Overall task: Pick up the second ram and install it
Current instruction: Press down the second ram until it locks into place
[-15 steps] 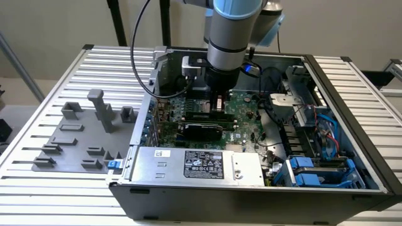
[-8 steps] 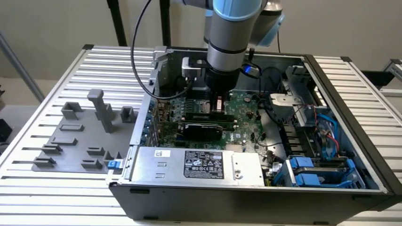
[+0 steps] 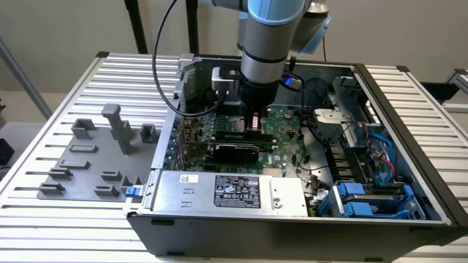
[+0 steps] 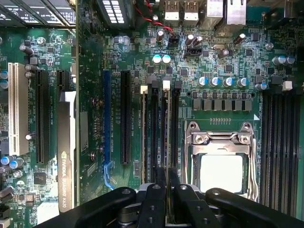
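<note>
green motherboard (image 4: 223, 52), grey fixture blocks (image 3: 87, 159)

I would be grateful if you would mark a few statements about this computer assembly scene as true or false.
1. The gripper is inside the open computer case, above the motherboard. True.
2. A cooler covers the CPU socket. False: the socket is bare.
3. The grey fixture tray lies on the exterior view's right of the case. False: on its left.
4. A card marked NVIDIA stands on the motherboard. True.
</note>
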